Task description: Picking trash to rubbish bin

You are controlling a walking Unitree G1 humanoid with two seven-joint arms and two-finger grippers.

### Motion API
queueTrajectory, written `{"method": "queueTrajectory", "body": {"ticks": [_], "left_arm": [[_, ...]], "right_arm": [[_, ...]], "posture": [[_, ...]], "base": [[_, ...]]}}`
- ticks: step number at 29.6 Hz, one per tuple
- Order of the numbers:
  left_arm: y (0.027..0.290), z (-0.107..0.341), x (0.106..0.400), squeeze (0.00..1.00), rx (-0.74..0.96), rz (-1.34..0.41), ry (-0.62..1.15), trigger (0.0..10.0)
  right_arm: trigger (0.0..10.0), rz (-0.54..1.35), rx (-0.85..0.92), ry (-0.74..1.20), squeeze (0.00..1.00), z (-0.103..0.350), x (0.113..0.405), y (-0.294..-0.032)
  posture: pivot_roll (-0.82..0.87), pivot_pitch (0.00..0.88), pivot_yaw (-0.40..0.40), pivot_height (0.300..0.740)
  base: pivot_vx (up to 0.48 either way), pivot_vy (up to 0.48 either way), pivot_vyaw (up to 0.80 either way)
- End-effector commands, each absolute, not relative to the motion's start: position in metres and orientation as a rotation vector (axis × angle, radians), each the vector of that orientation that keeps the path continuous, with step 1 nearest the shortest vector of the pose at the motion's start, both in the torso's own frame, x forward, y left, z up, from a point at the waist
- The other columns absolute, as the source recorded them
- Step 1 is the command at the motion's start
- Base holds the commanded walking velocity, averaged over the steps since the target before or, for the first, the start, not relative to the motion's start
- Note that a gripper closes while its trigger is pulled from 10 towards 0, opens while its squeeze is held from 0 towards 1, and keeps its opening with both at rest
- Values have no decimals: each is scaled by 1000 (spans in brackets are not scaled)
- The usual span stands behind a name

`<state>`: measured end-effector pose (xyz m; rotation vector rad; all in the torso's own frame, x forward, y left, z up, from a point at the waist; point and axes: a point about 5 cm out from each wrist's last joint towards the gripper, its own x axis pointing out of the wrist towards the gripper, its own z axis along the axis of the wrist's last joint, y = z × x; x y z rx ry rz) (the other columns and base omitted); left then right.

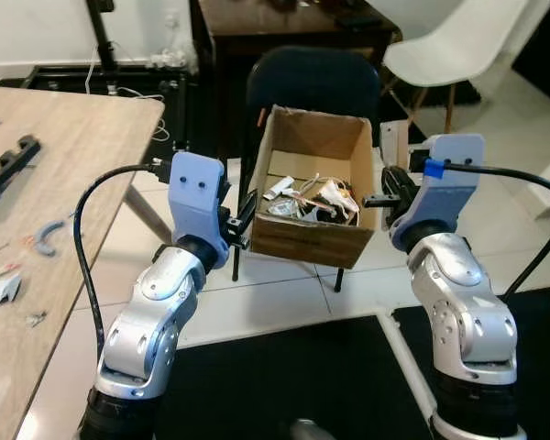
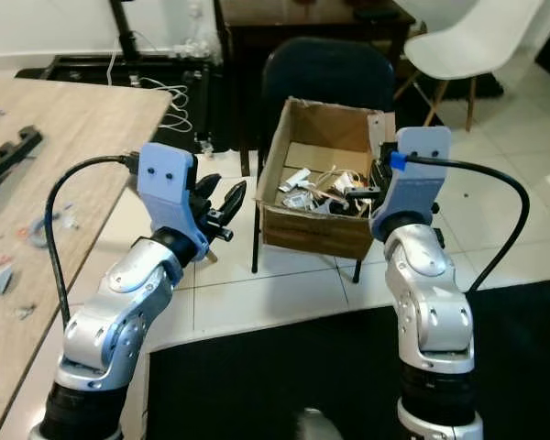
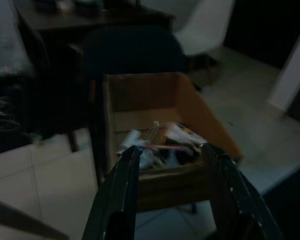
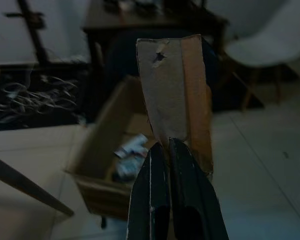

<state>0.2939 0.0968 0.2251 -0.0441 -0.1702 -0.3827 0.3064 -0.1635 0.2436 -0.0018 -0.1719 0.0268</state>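
Observation:
An open cardboard box [image 1: 304, 240] serves as the bin and stands on a dark chair [image 1: 312, 78] straight ahead. It holds several crumpled papers and wrappers [image 1: 313, 198]. My right gripper [image 4: 162, 146] is shut on a flat strip of torn cardboard [image 4: 172, 85] held upright, level with the box's right rim [image 1: 367, 160]. By the box's left front corner, my left gripper [image 1: 246, 216] stands open with nothing between its fingers [image 3: 125, 180]. A crumpled wrapper [image 1: 0, 290] and small scraps lie on the wooden table [image 1: 82, 137] at my left.
A white chair [image 1: 449, 41] stands at the back right and a dark desk [image 1: 284, 23] behind the box's chair. Cables and a black stand [image 1: 105, 55] lie at the back left. A black mat [image 1: 302, 376] covers the floor at my feet.

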Motion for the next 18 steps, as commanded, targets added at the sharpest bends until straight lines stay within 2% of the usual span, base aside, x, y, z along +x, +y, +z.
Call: {"method": "queueTrajectory", "body": {"ticks": [1,5,18], "left_arm": [[92,224,291,0,-52,-404,-165,10000],[93,223,293,0,-50,-384,-145,10000],[95,221,295,0,-56,-365,-120,10000]], "right_arm": [[10000,12,0,-169,0,244,305,-168],[10000,15,12,-152,0,242,306,-169],[10000,12,34,-98,0,230,304,-168]], "posture": [[5,174,0,740],[6,178,-1,740],[7,197,2,740]], "base": [[0,0,-800],[0,0,-727],[0,0,0]]}}
